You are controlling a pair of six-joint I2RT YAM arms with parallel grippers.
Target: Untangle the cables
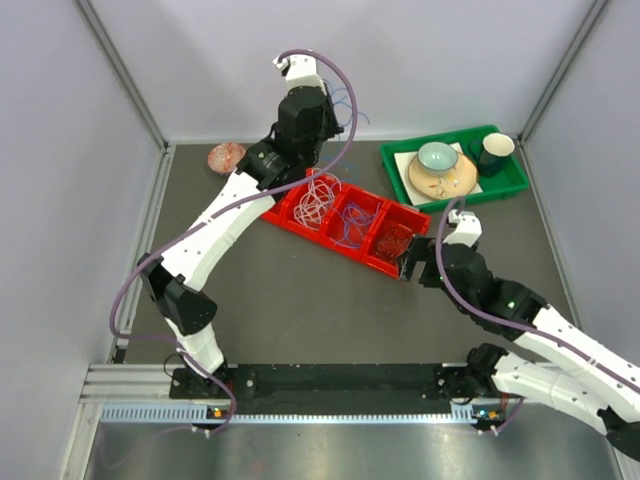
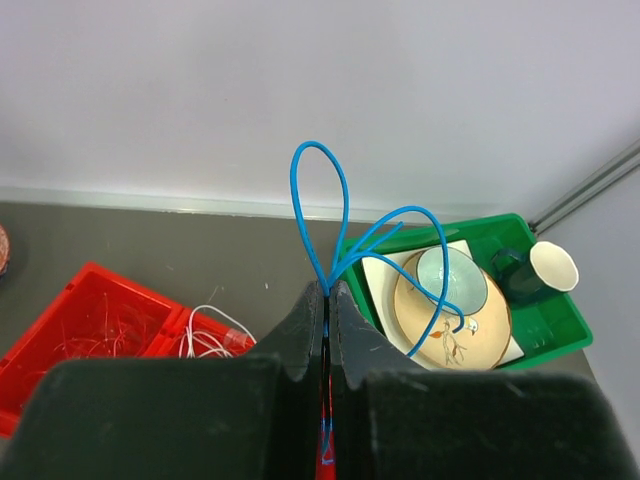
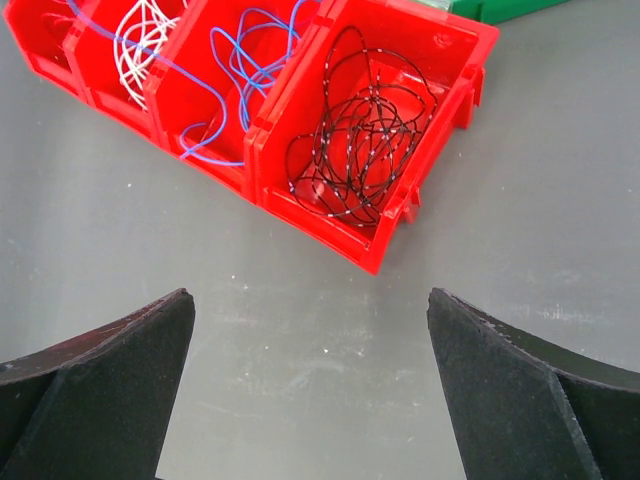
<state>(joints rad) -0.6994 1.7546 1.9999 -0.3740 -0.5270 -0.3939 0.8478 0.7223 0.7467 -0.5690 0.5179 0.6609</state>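
Note:
The cables lie sorted in a red tray (image 1: pixel 285 214): white ones (image 1: pixel 318 198), blue ones (image 1: pixel 352 222) and black ones (image 1: pixel 392 240). My left gripper (image 1: pixel 335 108) is raised high over the tray's far side. It is shut on a blue cable (image 2: pixel 300 190), which loops up from its tips (image 2: pixel 327 290). My right gripper (image 1: pixel 408 262) hangs open just off the tray's near right corner, over bare mat. In the right wrist view, the black cables (image 3: pixel 365 130), blue cables (image 3: pixel 235 60) and white cables (image 3: pixel 140 40) lie beyond that gripper (image 3: pixel 310 330).
A green tray (image 1: pixel 510 185) at the back right holds a plate (image 1: pixel 445 182), a bowl (image 1: pixel 437 156) and a dark cup (image 1: pixel 495 150). A reddish clump (image 1: pixel 226 157) lies at the back left corner. Walls close the mat on three sides.

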